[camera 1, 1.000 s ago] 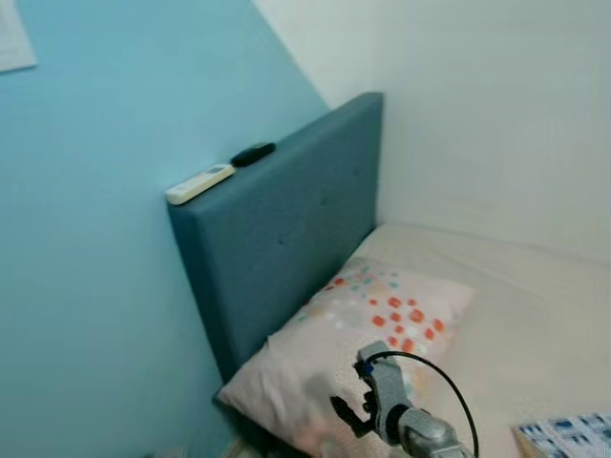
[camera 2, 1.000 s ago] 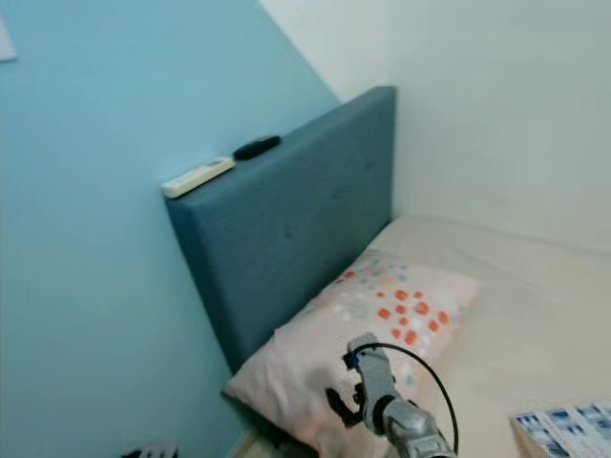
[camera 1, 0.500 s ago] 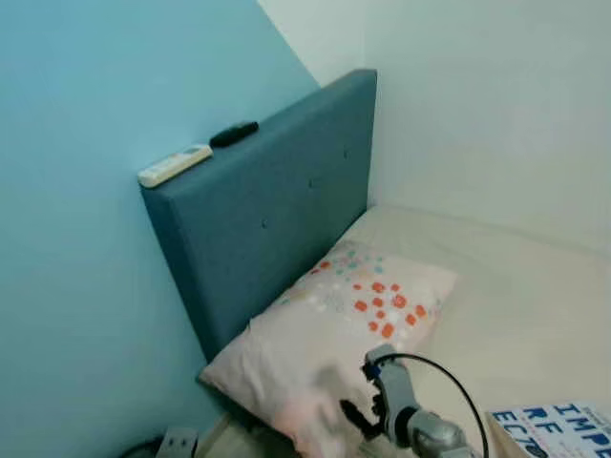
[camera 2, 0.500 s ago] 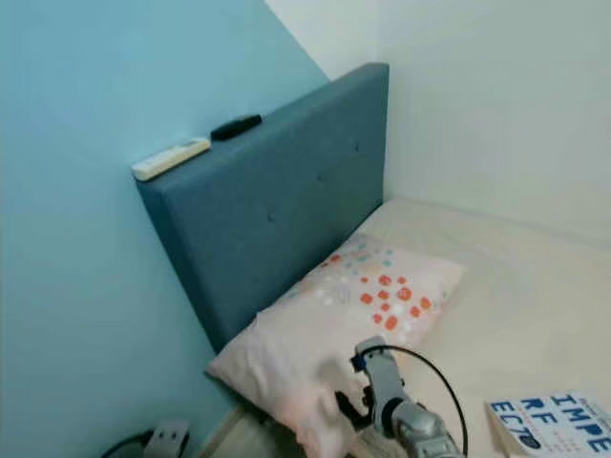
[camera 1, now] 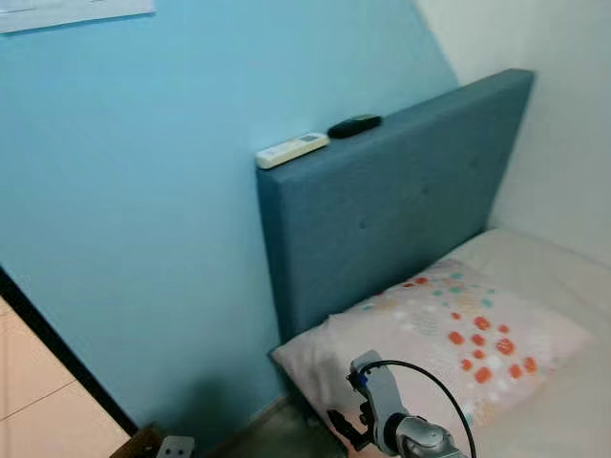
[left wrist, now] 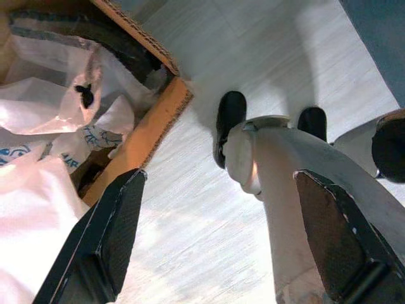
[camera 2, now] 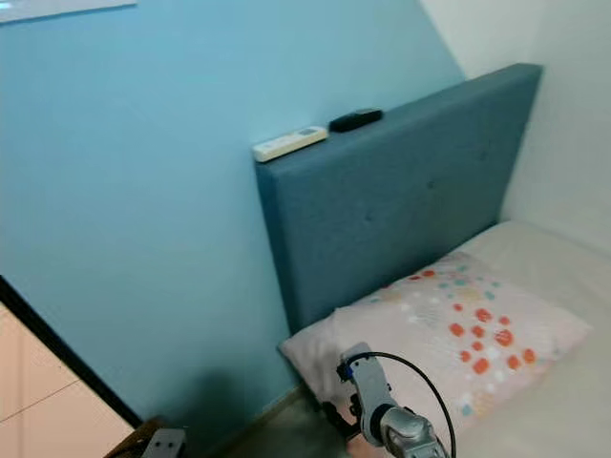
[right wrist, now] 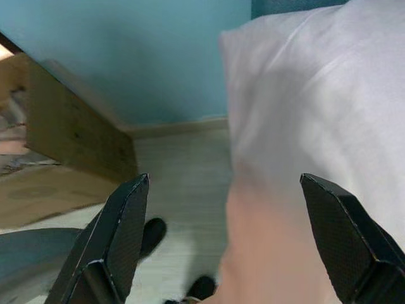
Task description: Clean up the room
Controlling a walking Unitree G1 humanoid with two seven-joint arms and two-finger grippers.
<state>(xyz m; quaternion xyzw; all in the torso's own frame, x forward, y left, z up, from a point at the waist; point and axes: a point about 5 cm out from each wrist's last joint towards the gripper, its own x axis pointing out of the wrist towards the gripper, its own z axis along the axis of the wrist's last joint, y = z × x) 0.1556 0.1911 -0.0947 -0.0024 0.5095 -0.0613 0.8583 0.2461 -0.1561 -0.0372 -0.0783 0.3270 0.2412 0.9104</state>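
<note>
Right end effector (right wrist: 224,247) fingers apart beside pillow (camera 1: 449,334); left end effector (left wrist: 215,234) apart above floor (left wrist: 190,209).

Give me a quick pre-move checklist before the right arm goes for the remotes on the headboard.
1. Right gripper open and empty: ok, fingers spread wide.
2. Left gripper free: ok, open over the floor beside a cardboard box.
3. White remote in sight: ok, lying flat on the headboard top edge.
4. Black remote in sight: ok, just beyond the white one.
5. Pillow clear of the path: not ok, right gripper sits low at its corner.
6. Reach to the headboard top: cannot tell.
</note>
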